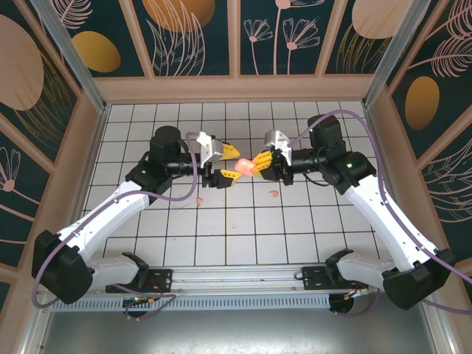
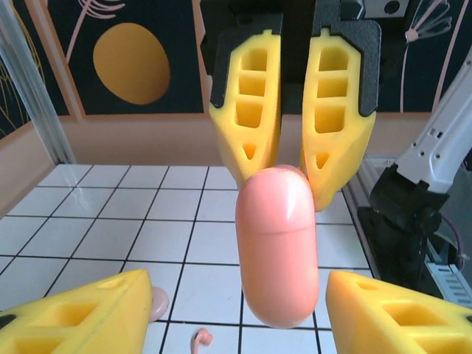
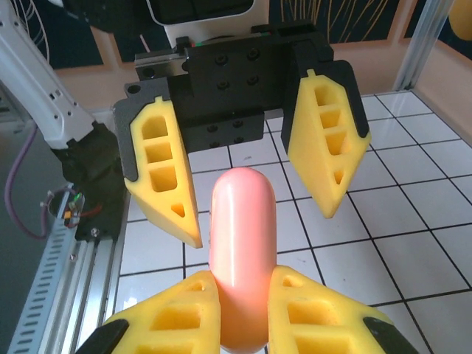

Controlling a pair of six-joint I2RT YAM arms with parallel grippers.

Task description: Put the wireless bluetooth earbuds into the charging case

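While the right gripper (image 1: 264, 161) clamps the pink charging case (image 1: 257, 166) above mid-table, top view: left gripper (image 1: 233, 164) jaws wide, flanking its free end, whether touching unclear. Tiny pink earbuds (image 1: 273, 193) on tiles (image 1: 221, 243) below, too small to read. Left wrist: case seam shut; a rounder pink piece (image 2: 158, 302) half hidden behind a finger (image 2: 81, 317). Right wrist: case base buried between pads (image 3: 177, 310). Judged step: handing the case from right gripper to left; next needs a left grip on the free end.

My count: one case, two grippers, two loose pink bits.

I see one pink capsule-shaped case (image 3: 242, 221). My two grippers, left gripper (image 1: 237, 164) and right gripper (image 1: 258, 164), have four yellow fingers (image 3: 324, 140) between them. Two small pink bits lie on the tiles, a left bit (image 1: 199, 198) and a right bit (image 1: 273, 193).
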